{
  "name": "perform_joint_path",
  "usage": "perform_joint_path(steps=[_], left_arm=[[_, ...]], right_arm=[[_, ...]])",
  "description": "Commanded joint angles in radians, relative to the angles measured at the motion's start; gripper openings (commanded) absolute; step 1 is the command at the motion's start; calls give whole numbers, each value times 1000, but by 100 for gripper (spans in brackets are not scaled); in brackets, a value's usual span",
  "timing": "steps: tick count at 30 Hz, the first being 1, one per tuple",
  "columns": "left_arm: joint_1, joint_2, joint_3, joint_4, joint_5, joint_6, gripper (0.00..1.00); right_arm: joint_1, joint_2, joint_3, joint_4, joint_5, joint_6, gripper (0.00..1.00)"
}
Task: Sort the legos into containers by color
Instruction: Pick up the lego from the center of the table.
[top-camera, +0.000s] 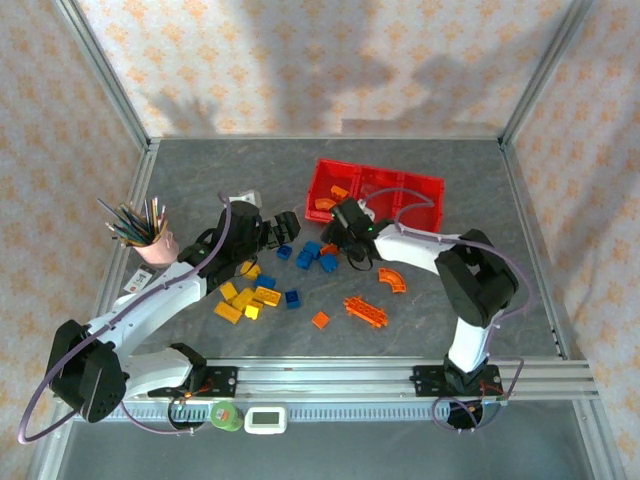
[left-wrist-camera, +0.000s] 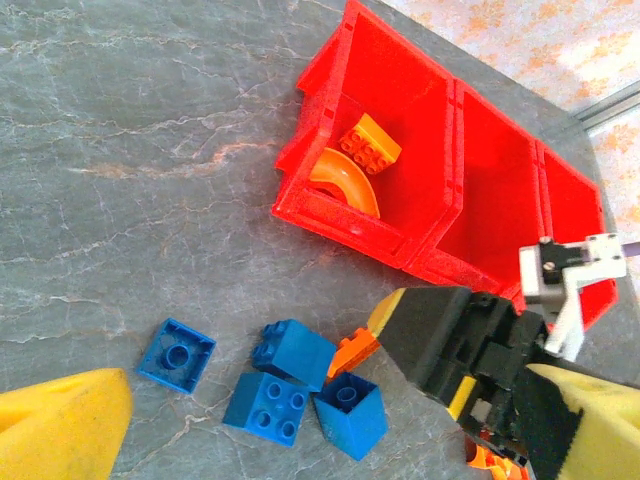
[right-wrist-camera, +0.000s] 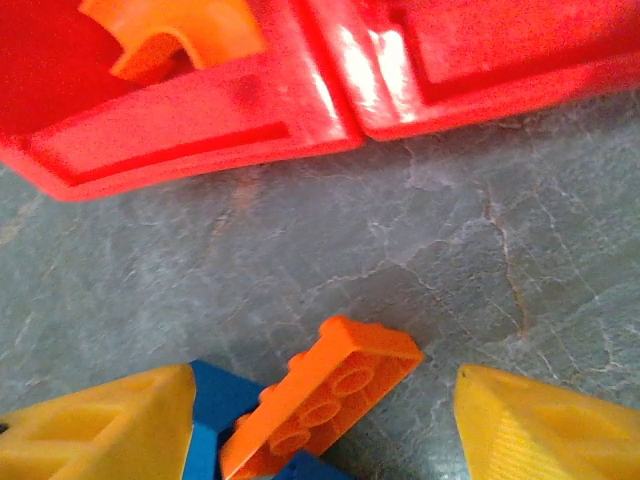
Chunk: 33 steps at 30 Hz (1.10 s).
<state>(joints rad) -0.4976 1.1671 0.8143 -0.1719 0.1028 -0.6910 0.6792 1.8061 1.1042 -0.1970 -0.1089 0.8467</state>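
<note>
While most legos lie loose on the grey table (top-camera: 210, 180), sorting looks barely begun.

Far left: pink cup of pencils (top-camera: 152, 238), not part of the job.

Left gripper (top-camera: 290, 228) hangs over the blue bricks, its fingers (left-wrist-camera: 62, 420) spread wide, holding nothing.

Nearer than it: yellow bricks (top-camera: 246, 298) in a loose cluster, none binned.

Just right of those: blue bricks (top-camera: 314, 255) bunched together, and a lone blue brick (top-camera: 292, 298) apart and nearer. None binned.

Right gripper (right-wrist-camera: 325, 378) sits low at the right edge of the blue bunch. Its fingers (right-wrist-camera: 545, 420) stand apart on either side of an orange studded brick (right-wrist-camera: 325, 392) that leans tilted on one of the blue bricks. The pads are not touching it, so by my reading it is not gripped yet.

Further right and nearer: small orange brick (top-camera: 320, 320), orange studded plate (top-camera: 365, 311) and loose orange arch (top-camera: 393, 281), all on the table.

Far side, right of centre: red bins (left-wrist-camera: 310, 205). The left compartment holds a binned orange arch (left-wrist-camera: 345, 185) and a binned orange brick (left-wrist-camera: 370, 146). I see nothing in the middle and right compartments.

Judgement: two orange pieces are in. Four orange remain, plus all the blue and yellow.
</note>
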Motion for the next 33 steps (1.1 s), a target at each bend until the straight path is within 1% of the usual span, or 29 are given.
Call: perform_joint_path(steps=[1, 7, 14, 18, 22, 28, 33], left_arm=[[-7, 13, -10, -3, -13, 1, 99], [-7, 11, -8, -5, -22, 6, 99], [-6, 8, -8, -17, -32, 16, 99], [-7, 3, -8, -21, -35, 21, 99], [-7, 0, -7, -25, -38, 22, 99], [-7, -6, -7, -25, -41, 19, 99], [-6, -6, -3, -23, -38, 18, 99]], right_arm=[[0, 20, 28, 17, 29, 59, 66], [3, 57, 45, 11, 43, 87, 57], [16, 111, 92, -11, 60, 83, 53], [17, 128, 93, -18, 76, 82, 47], [17, 121, 81, -21, 81, 74, 39], [17, 82, 51, -11, 89, 71, 34], [16, 68, 50, 7, 84, 64, 27]])
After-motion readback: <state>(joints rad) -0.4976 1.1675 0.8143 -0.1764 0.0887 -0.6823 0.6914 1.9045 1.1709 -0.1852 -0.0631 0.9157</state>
